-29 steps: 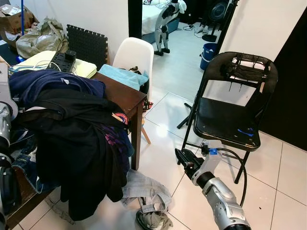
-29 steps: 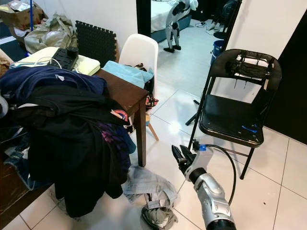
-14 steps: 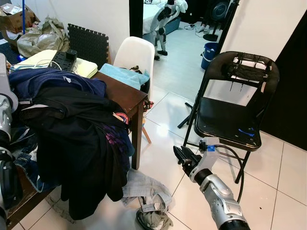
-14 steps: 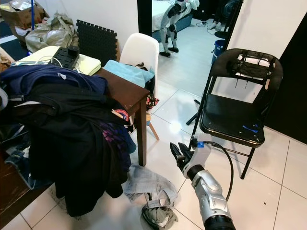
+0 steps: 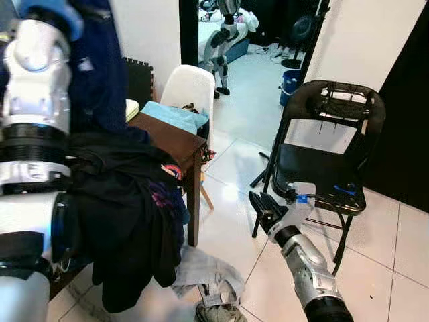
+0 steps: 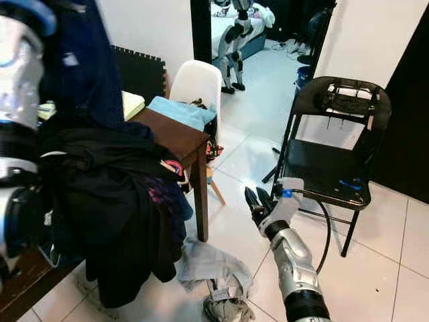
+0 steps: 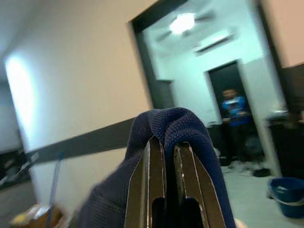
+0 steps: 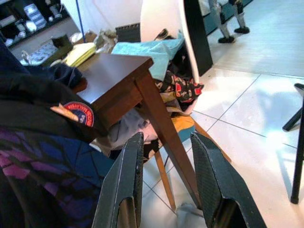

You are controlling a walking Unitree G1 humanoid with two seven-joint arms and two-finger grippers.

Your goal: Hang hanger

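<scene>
My left arm is raised high at the left, and a navy blue garment hangs down from it. In the left wrist view my left gripper is shut on a fold of that navy fabric. A heap of dark clothes lies draped over the brown table below it. My right gripper is open and holds nothing, well above the floor in front of the black folding chair. In the right wrist view its fingers point toward the table corner. I cannot make out a hanger.
A white chair with a teal cloth stands behind the table. Crumpled clothes lie on the tiled floor by the table leg. Something dark hangs across the folding chair's back. A blue bucket stands near the doorway. A person in blue stands far off.
My left arm has swung up, lifting the navy garment off the pile on the table. The right gripper rose slightly and stays open. The camera shifted a little.
</scene>
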